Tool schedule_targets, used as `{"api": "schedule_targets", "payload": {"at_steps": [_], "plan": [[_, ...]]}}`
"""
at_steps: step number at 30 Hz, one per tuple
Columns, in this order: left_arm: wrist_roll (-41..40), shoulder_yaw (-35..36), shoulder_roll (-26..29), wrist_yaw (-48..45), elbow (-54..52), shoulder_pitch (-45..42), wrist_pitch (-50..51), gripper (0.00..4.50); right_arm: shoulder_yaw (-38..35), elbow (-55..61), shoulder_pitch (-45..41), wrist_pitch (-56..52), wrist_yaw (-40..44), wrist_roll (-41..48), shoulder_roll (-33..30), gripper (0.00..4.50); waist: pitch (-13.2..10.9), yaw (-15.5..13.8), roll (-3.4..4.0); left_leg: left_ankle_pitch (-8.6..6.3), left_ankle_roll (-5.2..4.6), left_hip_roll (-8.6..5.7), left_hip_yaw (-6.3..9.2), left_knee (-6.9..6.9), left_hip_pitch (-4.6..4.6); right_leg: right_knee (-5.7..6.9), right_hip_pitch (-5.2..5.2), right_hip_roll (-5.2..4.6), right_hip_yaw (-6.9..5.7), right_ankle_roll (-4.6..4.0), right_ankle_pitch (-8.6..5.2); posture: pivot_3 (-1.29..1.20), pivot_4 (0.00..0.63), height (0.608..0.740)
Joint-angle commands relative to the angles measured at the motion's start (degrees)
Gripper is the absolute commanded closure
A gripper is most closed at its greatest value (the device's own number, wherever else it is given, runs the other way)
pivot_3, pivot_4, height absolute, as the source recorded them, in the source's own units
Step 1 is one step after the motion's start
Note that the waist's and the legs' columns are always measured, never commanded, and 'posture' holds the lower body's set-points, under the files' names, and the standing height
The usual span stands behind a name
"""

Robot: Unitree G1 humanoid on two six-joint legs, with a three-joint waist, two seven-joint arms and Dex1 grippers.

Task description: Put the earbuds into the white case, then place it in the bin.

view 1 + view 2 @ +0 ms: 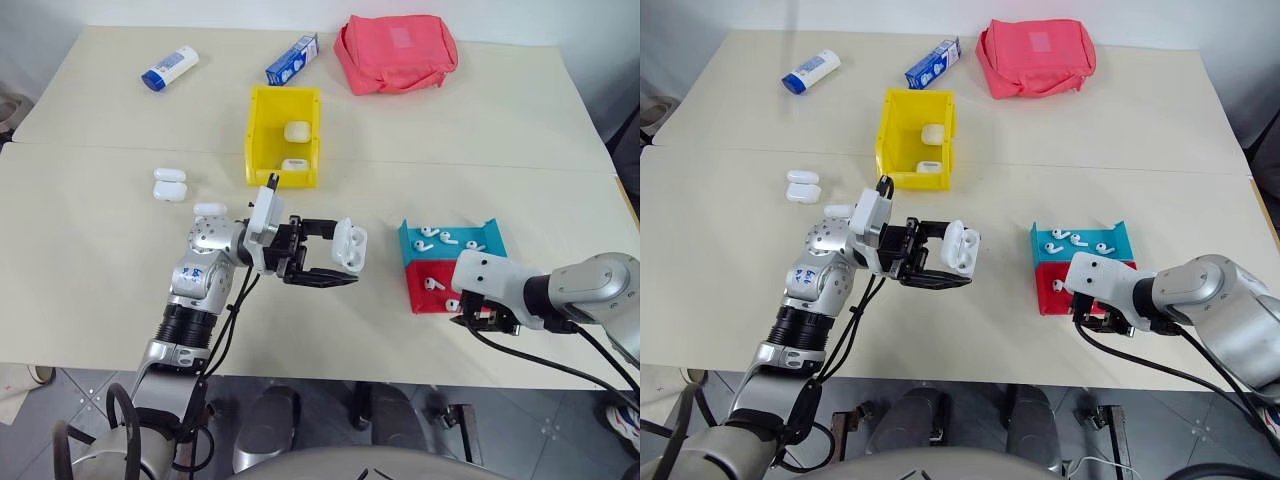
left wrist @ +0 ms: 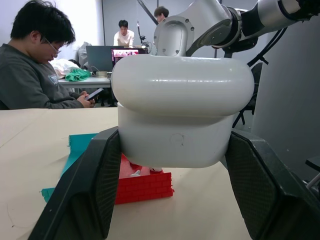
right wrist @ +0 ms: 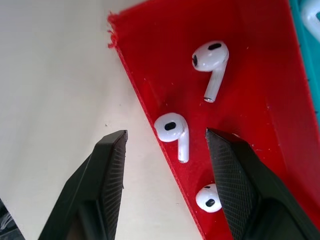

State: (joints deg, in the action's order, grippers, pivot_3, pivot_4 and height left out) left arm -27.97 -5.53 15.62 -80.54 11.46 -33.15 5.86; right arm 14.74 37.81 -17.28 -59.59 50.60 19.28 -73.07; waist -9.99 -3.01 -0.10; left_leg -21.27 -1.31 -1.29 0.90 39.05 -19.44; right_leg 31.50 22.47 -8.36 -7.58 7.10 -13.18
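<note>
My left gripper (image 1: pixel 335 262) is shut on the white case (image 1: pixel 350 245), holding it sideways above the middle of the table; its lid looks flipped open. The case (image 2: pixel 182 117) sits squeezed between both black fingers. My right gripper (image 3: pixel 167 165) is open and points down over the middle of the near edge of the red tray (image 3: pixel 260 100). One earbud (image 3: pixel 172 131) lies between its fingers, with two more earbuds (image 3: pixel 211 62) close by. Beside the red tray, a teal tray (image 1: pixel 412 240) holds several earbuds (image 1: pixel 448 238). The yellow bin (image 1: pixel 258 130) stands further back with two white cases (image 1: pixel 297 130) inside.
Spare white cases (image 1: pixel 170 185) lie on the table to the left of the left arm. A pink pouch (image 1: pixel 395 52), a blue box (image 1: pixel 292 60) and a white tube (image 1: pixel 170 68) lie at the far edge. People sit at a desk (image 2: pixel 95 80) beyond the table.
</note>
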Motion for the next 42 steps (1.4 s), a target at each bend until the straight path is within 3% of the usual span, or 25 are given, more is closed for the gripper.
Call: {"api": "schedule_targets", "payload": {"at_steps": [1,36,39,42], "plan": [[-1.2,0.4,0.0,0.5,-2.5,0.2,-0.2,1.74,0.1,0.3,-0.9,0.9,0.8,-1.1,0.2,1.94,0.0,0.0,0.0,0.0,0.0,0.0,0.0,0.0,0.0,0.0,0.0,0.0,0.0,0.0,0.0,0.0,0.15,0.74],[-1.1,0.7,1.2,2.7,-4.2,1.1,-0.3,1.74,2.8,-4.0,-0.2,5.3,3.9,-6.7,2.9,1.94,0.0,0.0,0.0,0.0,0.01,0.0,-0.01,0.0,0.0,0.0,0.0,0.0,0.0,0.01,0.0,0.0,0.15,0.74],[-1.1,0.7,1.2,2.8,-4.3,1.1,-0.3,1.74,2.7,-4.1,0.0,5.4,4.2,-6.9,3.0,2.39,0.0,0.0,0.0,0.0,0.01,0.0,-0.01,0.0,0.0,0.0,0.0,0.0,0.0,0.01,0.0,0.0,0.15,0.74],[-1.1,0.8,1.3,2.8,-4.3,1.1,-0.3,1.74,2.7,-4.2,0.0,5.5,4.3,-7.1,3.2,3.34,0.0,0.0,0.0,0.0,0.02,0.0,-0.01,0.0,0.01,0.0,-0.01,0.0,0.0,0.01,0.0,0.0,0.15,0.74]]}}
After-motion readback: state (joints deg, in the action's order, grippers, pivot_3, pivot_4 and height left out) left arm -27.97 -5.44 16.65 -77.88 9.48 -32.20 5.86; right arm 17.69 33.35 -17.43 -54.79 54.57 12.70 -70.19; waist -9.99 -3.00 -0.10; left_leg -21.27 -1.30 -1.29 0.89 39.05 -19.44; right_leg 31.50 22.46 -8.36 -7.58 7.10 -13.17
